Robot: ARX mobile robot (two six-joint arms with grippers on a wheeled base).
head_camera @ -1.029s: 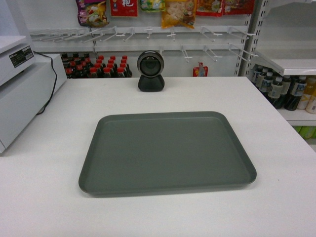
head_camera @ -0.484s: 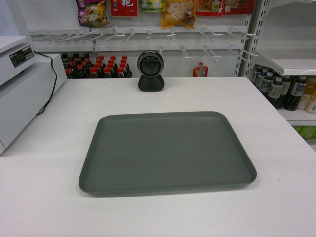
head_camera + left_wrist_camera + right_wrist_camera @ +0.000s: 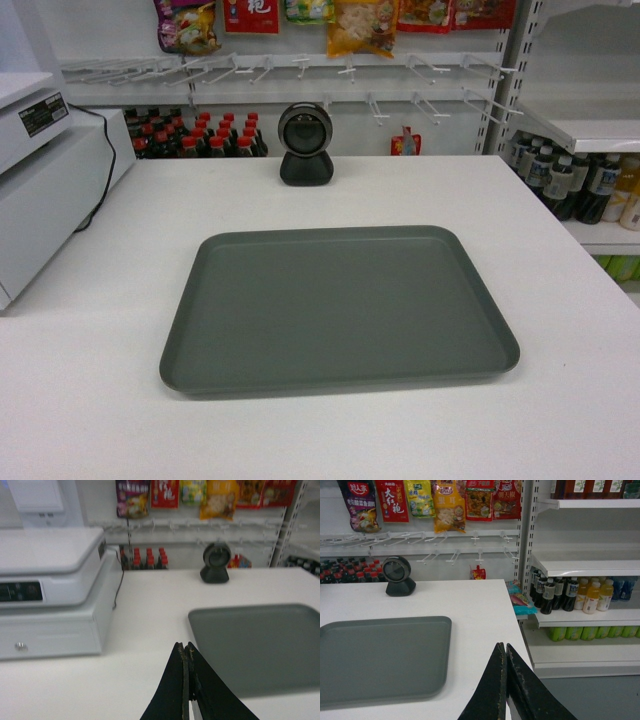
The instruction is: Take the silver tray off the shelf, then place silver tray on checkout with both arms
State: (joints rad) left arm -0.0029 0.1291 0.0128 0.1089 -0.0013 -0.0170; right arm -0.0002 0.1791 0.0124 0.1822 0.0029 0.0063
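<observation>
Tray (image 3: 338, 308) flat on the counter (image 3: 560, 260), mid-counter, bare white margin on every side. Left tool (image 3: 187, 652) pinched closed off its left edge, right tool (image 3: 505, 652) closed off its right edge — neither touching. Snack-bag writing too blurred to read; shelf (image 3: 592, 562) cut off at frame edge.

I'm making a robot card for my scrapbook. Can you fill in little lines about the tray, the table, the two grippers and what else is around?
tray: grey-green tray, flat on the checkout, empty
tray held: no, both grippers are off it
left gripper: fingers shut, holding nothing, left of the tray
right gripper: fingers shut, holding nothing, right of the tray
behind tray: black round scanner at the table's far edge
left side: white till
right side: shelf with drink bottles below
task: tray looks already placed
</observation>
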